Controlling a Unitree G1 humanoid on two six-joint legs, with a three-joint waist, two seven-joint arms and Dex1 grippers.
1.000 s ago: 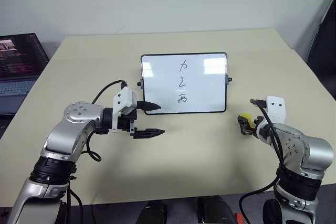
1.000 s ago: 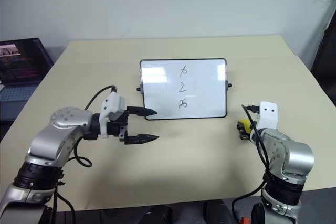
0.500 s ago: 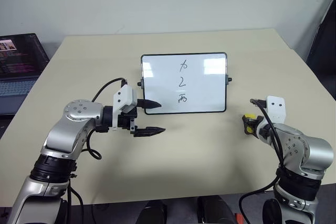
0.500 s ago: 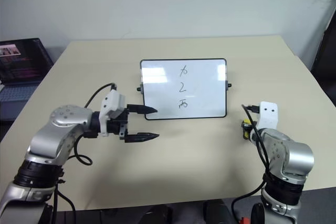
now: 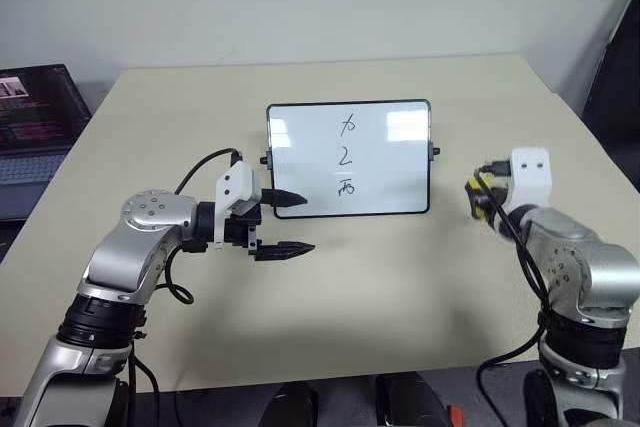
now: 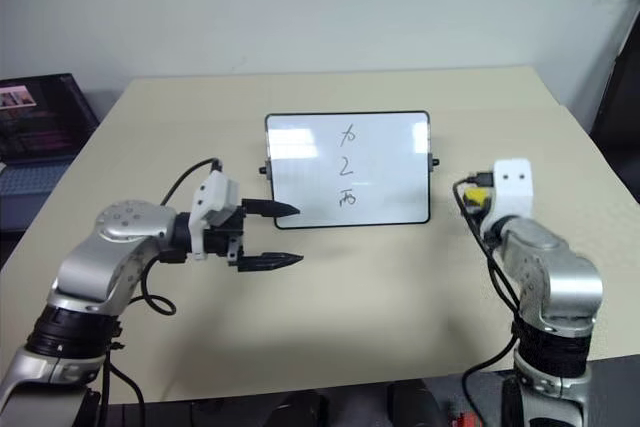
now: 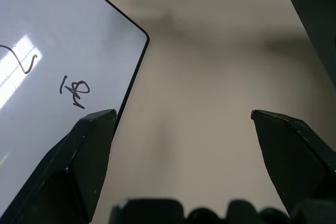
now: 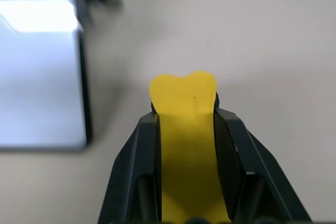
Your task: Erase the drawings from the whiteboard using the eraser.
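- A laptop (image 5: 30,122) sits open off the table's (image 5: 330,297) left edge, well apart from the whiteboard (image 5: 385,192); the table between board and right tool looks bare, though that stretch is partly hidden.
- All three drawings (image 5: 345,157) remain on the board.
- Left tool (image 5: 285,223) hangs spread at the board's lower-left corner, unmoved.
- Right tool (image 5: 478,197), clenched on the yellow eraser (image 8: 184,129), has now lifted it off the table, beside the board's right edge.
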